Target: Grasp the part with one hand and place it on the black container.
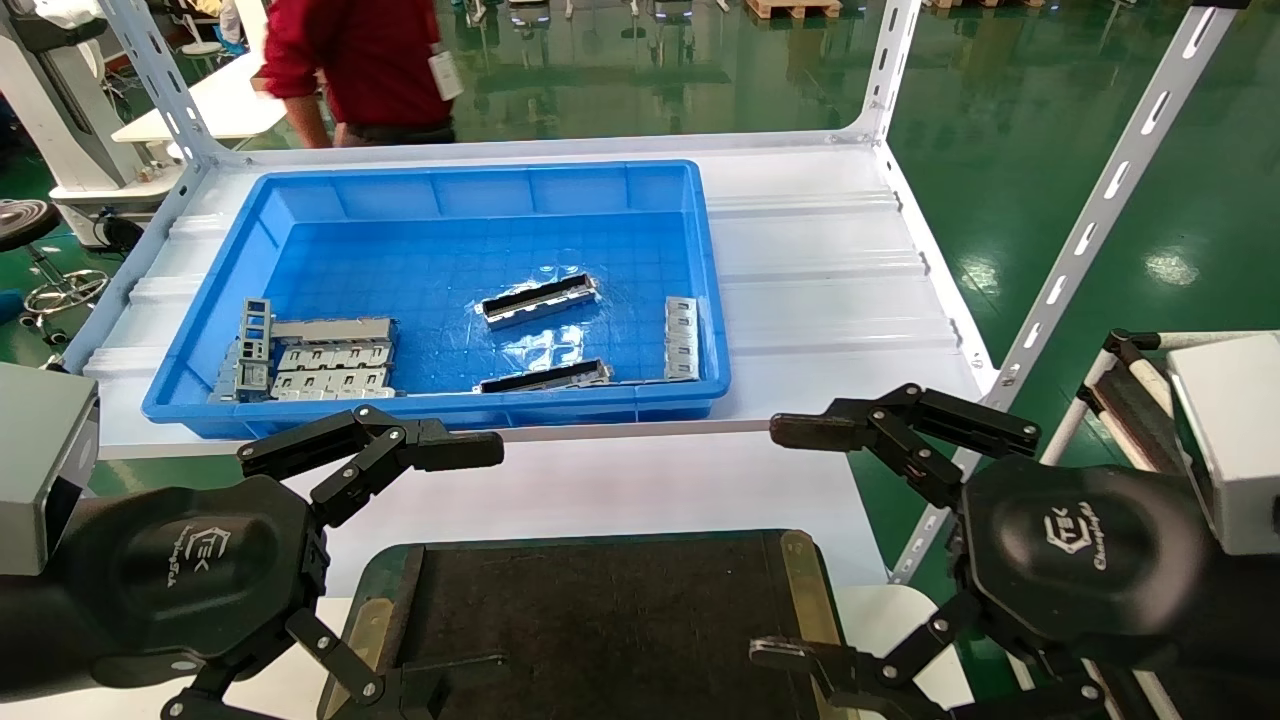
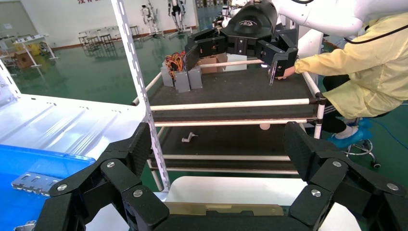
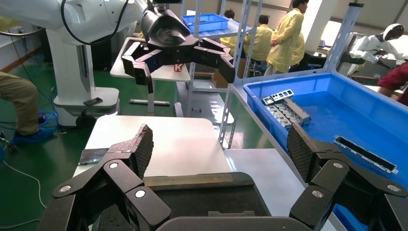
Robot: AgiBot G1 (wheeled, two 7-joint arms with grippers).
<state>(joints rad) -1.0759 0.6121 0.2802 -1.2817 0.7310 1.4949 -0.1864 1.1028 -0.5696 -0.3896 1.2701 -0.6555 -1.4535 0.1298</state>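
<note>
Head view: your two black linked-finger grippers hover near you, apart.
Left gripper (image 1: 460, 570): fingers spread wide, empty.
Right gripper (image 1: 775, 540): fingers spread, empty.
Slim silver-grey metal bar (image 1: 538, 299): mid deep blue plastic bin (image 1: 450, 185), far side.
Flat matte black tray (image 1: 600, 620): near, between grippers.

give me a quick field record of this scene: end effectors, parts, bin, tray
left end effector: open, empty, hovering over the black container's left edge
right end effector: open, empty, hovering over its right edge
parts: two slim bars lying in the blue bin, apart from each other
other bin contents: grey cage blocks at its left, one strip at its right
black container: nothing on it
task state: no part grasped yet
</note>
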